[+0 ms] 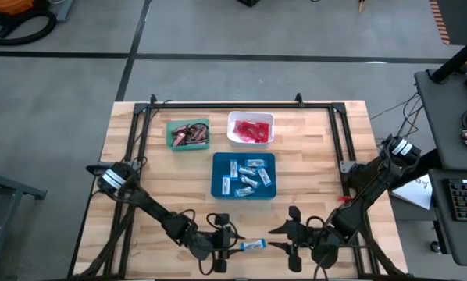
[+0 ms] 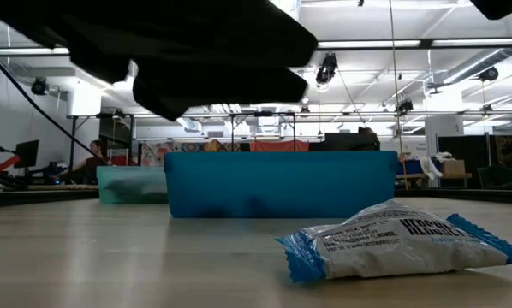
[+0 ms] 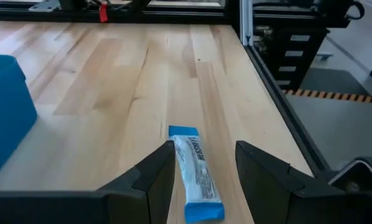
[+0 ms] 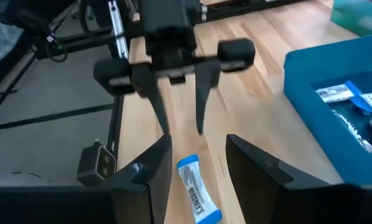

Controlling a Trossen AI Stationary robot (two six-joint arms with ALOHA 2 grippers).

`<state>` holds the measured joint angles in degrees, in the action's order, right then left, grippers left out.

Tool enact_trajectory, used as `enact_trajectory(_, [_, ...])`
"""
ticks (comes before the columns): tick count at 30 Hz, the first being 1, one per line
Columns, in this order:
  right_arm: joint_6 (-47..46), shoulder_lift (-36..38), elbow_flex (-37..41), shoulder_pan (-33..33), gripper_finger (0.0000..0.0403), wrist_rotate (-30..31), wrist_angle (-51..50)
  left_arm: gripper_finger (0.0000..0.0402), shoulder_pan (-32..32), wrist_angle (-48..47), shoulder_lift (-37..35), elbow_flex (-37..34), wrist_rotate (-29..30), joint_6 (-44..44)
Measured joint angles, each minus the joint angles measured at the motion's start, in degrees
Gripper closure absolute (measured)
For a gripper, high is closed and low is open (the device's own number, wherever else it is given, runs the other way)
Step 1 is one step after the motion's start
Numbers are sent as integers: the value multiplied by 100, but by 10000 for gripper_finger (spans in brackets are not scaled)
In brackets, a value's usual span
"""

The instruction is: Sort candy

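Observation:
One blue-and-white candy bar (image 1: 251, 245) lies flat on the wooden table near its front edge, between my two grippers. My left gripper (image 1: 227, 240) is open just left of it, fingers aimed along the bar (image 3: 195, 177). In the left wrist view the bar shows in the gap between the fingers; I cannot tell whether they touch it. My right gripper (image 1: 271, 238) is open to the bar's right and above it (image 4: 198, 193). Its wrist view also shows the left gripper (image 4: 181, 127) beyond the bar's far end. Other candy lies sorted in three trays.
A blue tray (image 1: 218, 183) with blue-and-white bars stands mid-table. Behind it are a green tray (image 1: 171, 125) with brown bars and a white tray (image 1: 232, 117) with red packets. A black frame (image 1: 241, 104) rims the table. Bare wood lies left and right of the trays.

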<state>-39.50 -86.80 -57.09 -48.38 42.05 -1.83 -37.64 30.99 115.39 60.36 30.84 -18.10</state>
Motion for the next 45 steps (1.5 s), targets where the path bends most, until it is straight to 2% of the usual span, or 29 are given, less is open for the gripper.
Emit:
enact_trajectory(11, [499,0,-1,2,262,4,399,238,22,183,713,513,137,98])
enact_trajectory(27, [576,0,-1,2,275,3,387,158,137,206,1038,595,297,103])
enact_trajectory(32, [591,0,-1,2,275,3,388,157,137,271,1392,783,305,104])
enact_trajectory(39, [591,0,-1,2,275,3,387,160,137,244,1519,863,318,109])
enact_trajectory(45, [594,0,-1,2,275,3,385,201,137,133,1519,859,325,111])
